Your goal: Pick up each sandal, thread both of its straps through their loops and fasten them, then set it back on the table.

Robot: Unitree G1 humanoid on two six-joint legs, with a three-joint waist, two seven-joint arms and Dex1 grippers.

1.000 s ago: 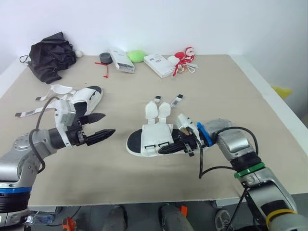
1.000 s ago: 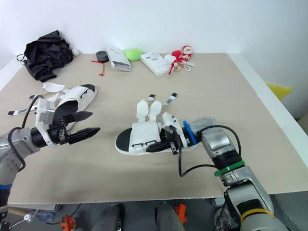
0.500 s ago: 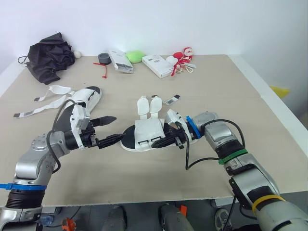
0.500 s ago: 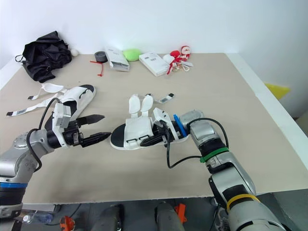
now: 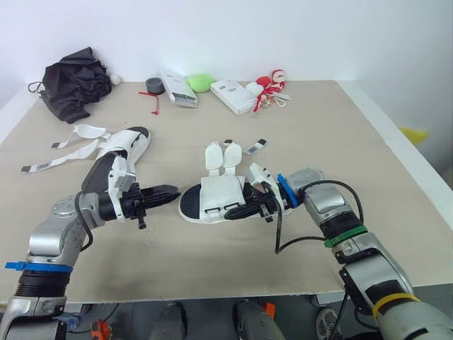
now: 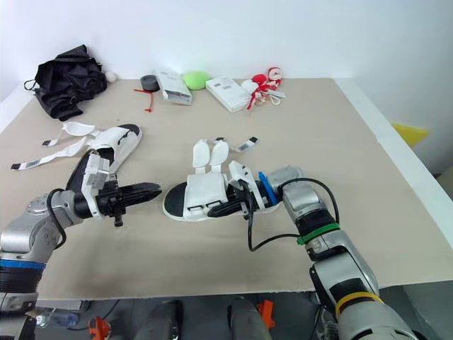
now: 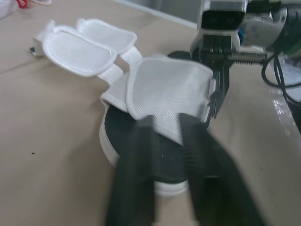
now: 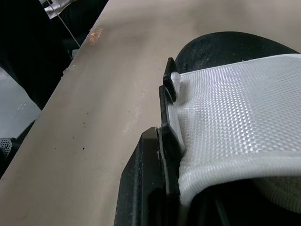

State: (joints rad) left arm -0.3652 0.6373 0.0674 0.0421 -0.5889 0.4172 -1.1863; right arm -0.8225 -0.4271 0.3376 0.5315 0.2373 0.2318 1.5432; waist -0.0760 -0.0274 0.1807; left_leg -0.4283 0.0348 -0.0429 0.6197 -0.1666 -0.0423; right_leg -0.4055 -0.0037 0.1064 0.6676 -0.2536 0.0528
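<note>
Just ahead of left gripper (image 5: 175, 192), sandal (image 5: 223, 191)

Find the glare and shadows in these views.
Left wrist view: glare streak on the table beside the sandal. Right wrist view: a bright glint near the table edge. Left eye view: faint shadow under the sandal.

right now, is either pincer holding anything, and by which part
The right pincer is shut on the middle sandal, at the looped edge of its white upper. The left pincer, closed or nearly so near the toe, holds nothing.

Bright even light, perhaps from overhead.
</note>
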